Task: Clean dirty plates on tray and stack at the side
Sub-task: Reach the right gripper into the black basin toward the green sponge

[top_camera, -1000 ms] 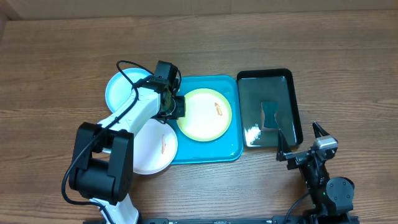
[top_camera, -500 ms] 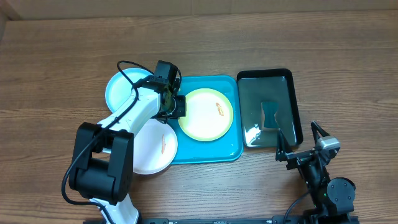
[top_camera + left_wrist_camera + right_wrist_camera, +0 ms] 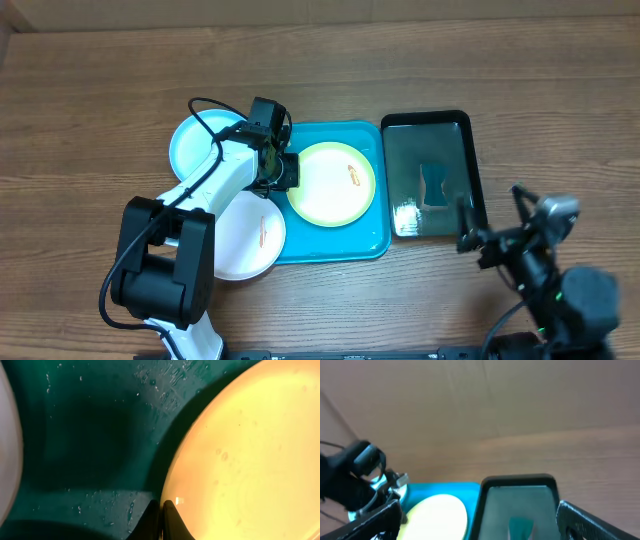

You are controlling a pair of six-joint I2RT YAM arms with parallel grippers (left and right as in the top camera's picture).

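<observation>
Touching the left rim of the yellow-green plate, the left gripper is clenched; the right gripper is held agape, well apart at lower right.

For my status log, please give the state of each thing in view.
Large turquoise rectangular plastic tray: wet with droplets.
Yellow-green-rimmed round plastic plate: on tray, orange smear.
White round plastic plate: overlaps tray's left rim, orange smear.
Light blue round plastic plate: beside tray.
Left tool: shut, at yellow-green plate's rim.
Right tool: open, empty.

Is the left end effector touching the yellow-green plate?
Touching: the left wrist view shows the shut left end effector against the plate at its rim.
</observation>
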